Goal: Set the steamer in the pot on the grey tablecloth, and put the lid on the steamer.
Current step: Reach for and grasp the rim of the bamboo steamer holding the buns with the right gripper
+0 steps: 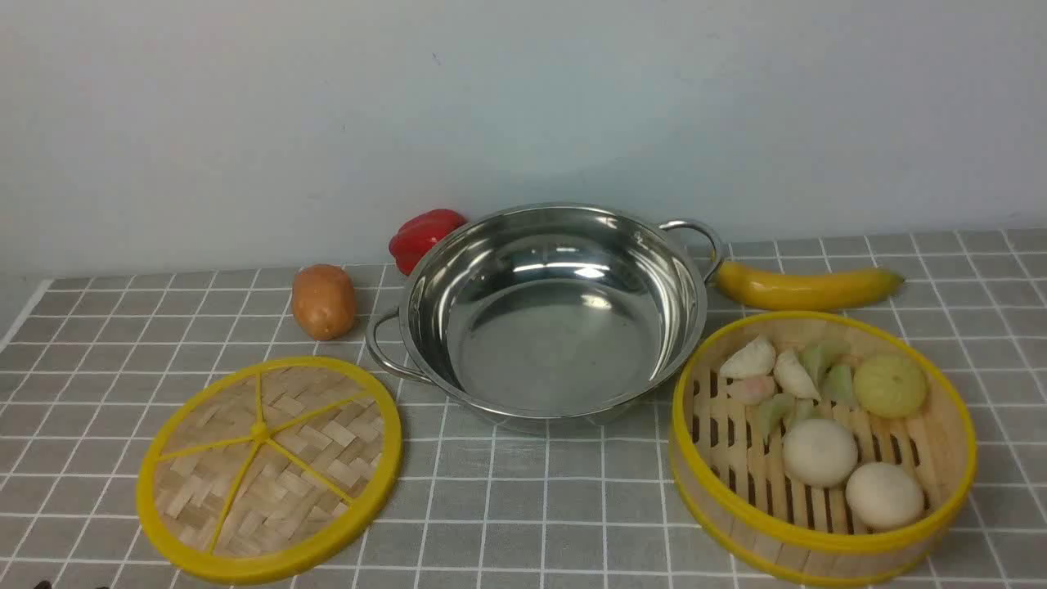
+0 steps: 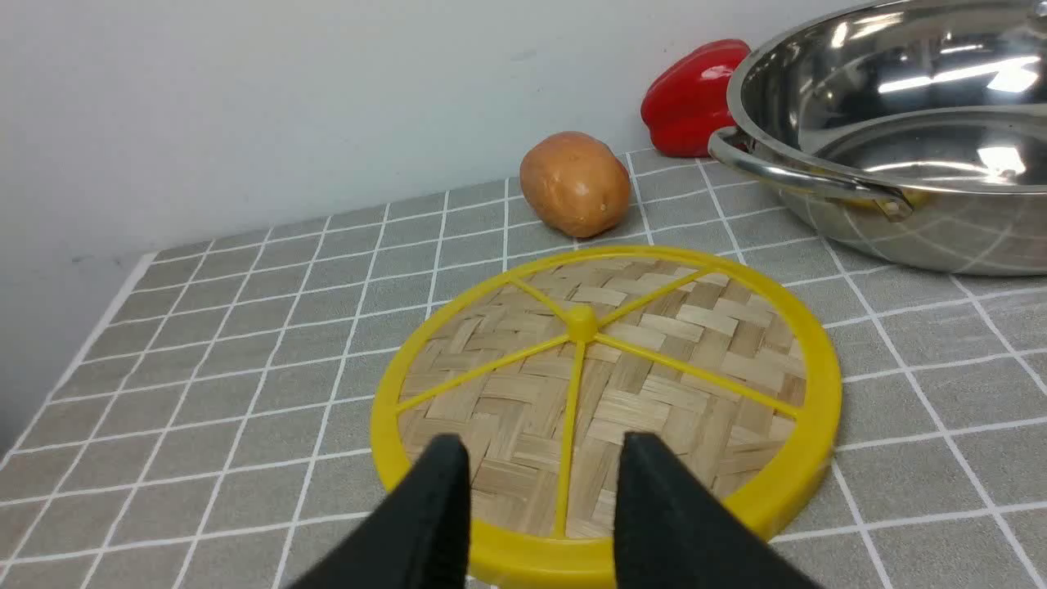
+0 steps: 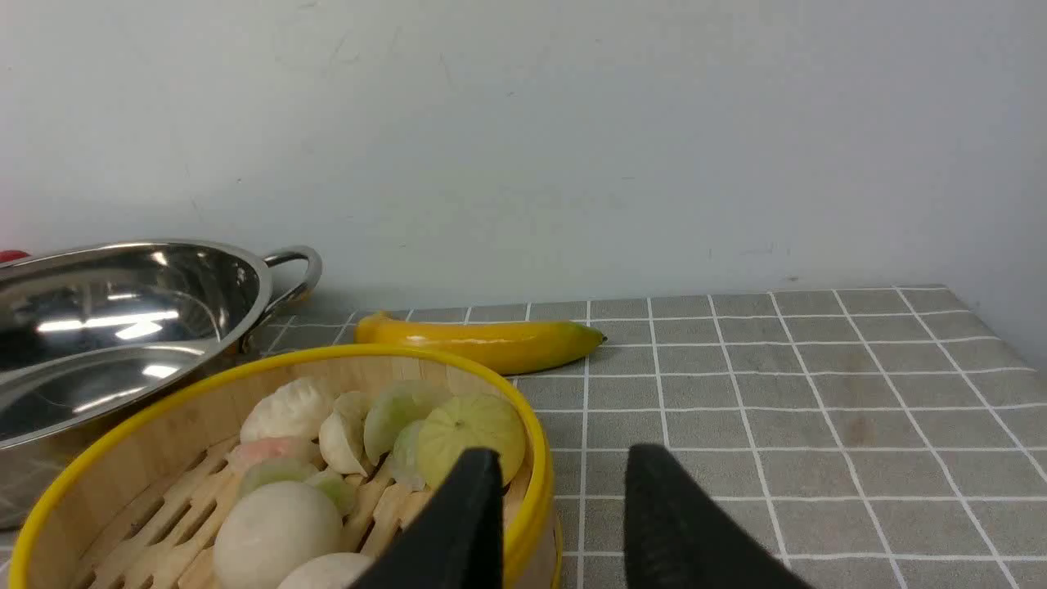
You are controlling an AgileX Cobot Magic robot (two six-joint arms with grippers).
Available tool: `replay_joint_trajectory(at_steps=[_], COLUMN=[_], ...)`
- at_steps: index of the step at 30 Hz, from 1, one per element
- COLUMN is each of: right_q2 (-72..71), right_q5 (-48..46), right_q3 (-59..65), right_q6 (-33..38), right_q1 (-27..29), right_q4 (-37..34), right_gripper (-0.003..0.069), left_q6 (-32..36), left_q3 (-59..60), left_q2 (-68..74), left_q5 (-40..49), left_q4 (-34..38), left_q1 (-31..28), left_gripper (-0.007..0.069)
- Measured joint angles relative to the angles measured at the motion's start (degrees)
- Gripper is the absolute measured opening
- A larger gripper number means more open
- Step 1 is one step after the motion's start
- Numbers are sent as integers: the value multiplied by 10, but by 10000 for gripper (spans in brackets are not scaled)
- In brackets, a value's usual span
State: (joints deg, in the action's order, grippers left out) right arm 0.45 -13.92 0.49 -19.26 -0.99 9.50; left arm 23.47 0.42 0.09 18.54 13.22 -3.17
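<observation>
The steamer [image 1: 818, 316] sits on the grey tablecloth [image 1: 532, 507] at the front right, with several buns and dumplings on its slatted floor. The empty steel pot [image 1: 556, 343] stands in the middle, just left of it. The lid [image 1: 270, 466] lies flat at the front left. Neither gripper shows in the front view. My left gripper [image 2: 544, 446] is open and empty in front of the lid's [image 2: 654, 360] near edge. My right gripper [image 3: 566, 456] is open and empty, with the steamer's rim [image 3: 327, 353] running between its two fingers in that view.
A potato [image 1: 324, 301] and a red pepper [image 1: 421, 237] lie behind the lid, left of the pot. A banana [image 1: 806, 288] lies behind the steamer. A plain wall closes the back. The cloth's left edge is near the lid.
</observation>
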Motion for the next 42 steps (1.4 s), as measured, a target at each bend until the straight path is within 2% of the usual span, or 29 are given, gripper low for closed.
replay_joint_trajectory(at_steps=[33,36,37,38,40,41,42], right_q2=[0,0,0,0,0,0,0], right_q5=[0,2,9,9,18,19,19], right_q3=[0,0,0,0,0,0,0], right_q6=[0,-13,-36,-43,-98,-109,-116], right_q1=[0,0,0,0,0,0,0], right_q4=[-1,-26,-74,-80,-186,-216,-224], right_gripper=[244,244,244,244,244,244,244], left_q6=[-6,-34,-68,-73,-130,-142,-147], left_q3=[0,0,0,0,0,0,0], left_q2=[0,0,0,0,0,0,0], left_q5=[0,0,1,1,8,8,8], left_q4=[13,77,151,160,284,327,336], left_q1=[0,0,0,0,0,0,0], left_gripper=[243,243,243,243,243,243,243])
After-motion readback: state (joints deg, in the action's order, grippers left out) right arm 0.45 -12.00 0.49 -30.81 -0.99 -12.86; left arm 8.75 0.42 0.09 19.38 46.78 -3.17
